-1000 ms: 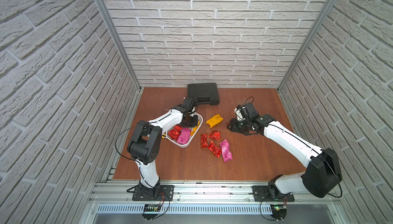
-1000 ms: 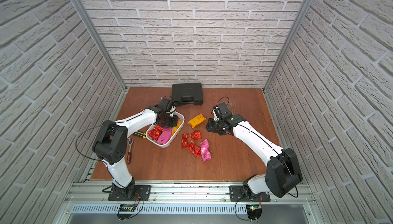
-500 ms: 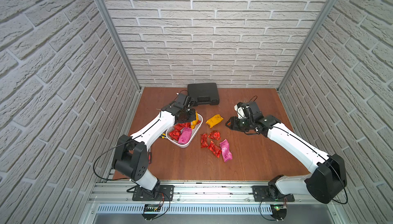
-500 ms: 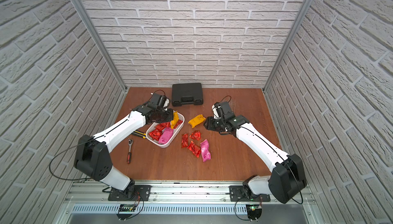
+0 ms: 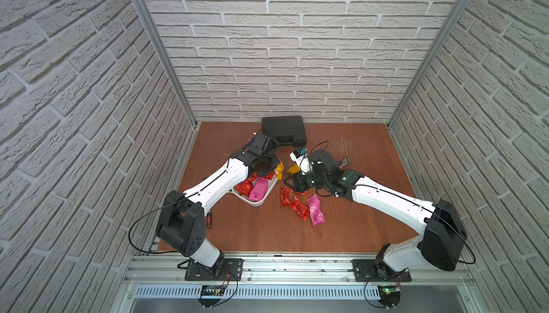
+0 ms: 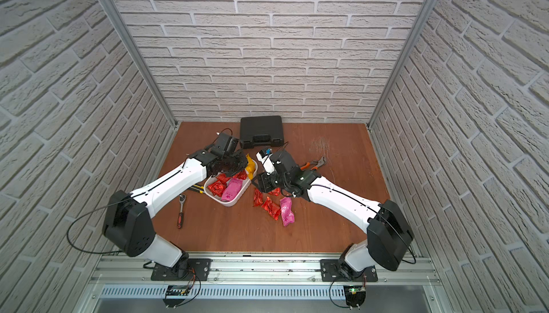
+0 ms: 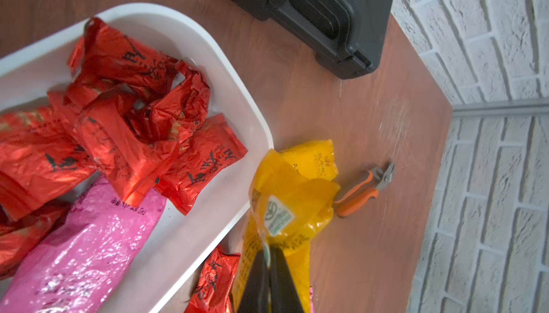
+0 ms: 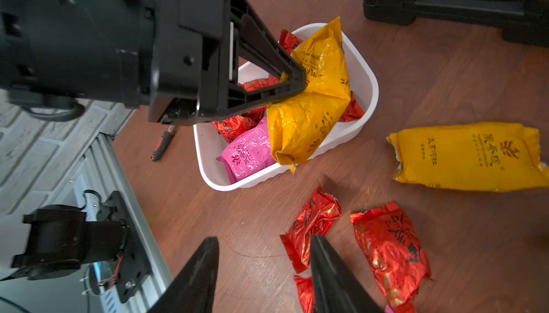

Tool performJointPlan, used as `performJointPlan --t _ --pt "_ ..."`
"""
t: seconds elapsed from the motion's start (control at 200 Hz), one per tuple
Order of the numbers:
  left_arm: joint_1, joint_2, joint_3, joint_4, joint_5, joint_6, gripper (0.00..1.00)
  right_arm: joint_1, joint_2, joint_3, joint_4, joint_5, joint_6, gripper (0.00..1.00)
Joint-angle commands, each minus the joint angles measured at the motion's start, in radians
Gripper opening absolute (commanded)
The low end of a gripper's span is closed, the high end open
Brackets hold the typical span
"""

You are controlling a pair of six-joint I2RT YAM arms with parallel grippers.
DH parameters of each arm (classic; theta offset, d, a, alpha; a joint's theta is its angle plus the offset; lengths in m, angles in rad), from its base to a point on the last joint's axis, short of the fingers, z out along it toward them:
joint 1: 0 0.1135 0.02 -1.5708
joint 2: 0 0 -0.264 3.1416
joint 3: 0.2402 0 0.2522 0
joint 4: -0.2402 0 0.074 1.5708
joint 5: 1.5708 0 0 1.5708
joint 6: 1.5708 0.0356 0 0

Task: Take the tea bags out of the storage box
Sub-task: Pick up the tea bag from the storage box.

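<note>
The white storage box [image 5: 256, 204] [image 7: 237, 88] holds several red tea bags [image 7: 124, 118] and a pink one [image 7: 89, 243]. My left gripper [image 7: 269, 252] [image 8: 292, 85] is shut on a yellow tea bag [image 8: 312, 103] [image 5: 278, 169], which hangs over the box's far right rim. My right gripper [image 8: 264, 238] [image 5: 292, 182] is open and empty, high over the table between the box and the loose bags. Out on the table lie a second yellow bag [image 8: 469, 157], red bags [image 8: 315, 222] [image 8: 392, 249] and a pink bag [image 5: 315, 214].
A black hard case [image 5: 283, 130] stands at the back wall behind the box. Orange-handled pliers [image 6: 313, 163] [image 7: 362, 189] lie behind the right arm. A ratchet with a red and black handle [image 6: 180, 213] lies left of the box, under the left arm.
My left gripper has risen out of the box with the yellow tea bag pinched in it. The right gripper has opened wider and shifted left toward the box.
</note>
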State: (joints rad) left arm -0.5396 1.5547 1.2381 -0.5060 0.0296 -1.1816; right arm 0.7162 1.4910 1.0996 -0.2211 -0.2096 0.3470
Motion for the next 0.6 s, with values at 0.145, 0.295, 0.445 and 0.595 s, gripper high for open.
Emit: performJointPlan --t 0.145,0.295,0.445,0.595 --pt "-0.012 -0.016 -0.016 0.029 -0.017 -0.137 0.00 0.010 0.080 0.012 0.164 0.047 -0.075 0.54" --pt "-0.016 -0.019 -0.019 0.024 -0.014 -0.162 0.00 0.012 0.132 0.047 0.186 0.042 -0.067 0.52" --pt "-0.022 -0.023 -0.027 0.024 -0.011 -0.170 0.00 0.012 0.169 0.066 0.213 0.050 -0.052 0.46" --pt "-0.026 -0.028 -0.042 0.031 -0.005 -0.188 0.00 0.012 0.174 0.059 0.230 0.047 -0.036 0.27"
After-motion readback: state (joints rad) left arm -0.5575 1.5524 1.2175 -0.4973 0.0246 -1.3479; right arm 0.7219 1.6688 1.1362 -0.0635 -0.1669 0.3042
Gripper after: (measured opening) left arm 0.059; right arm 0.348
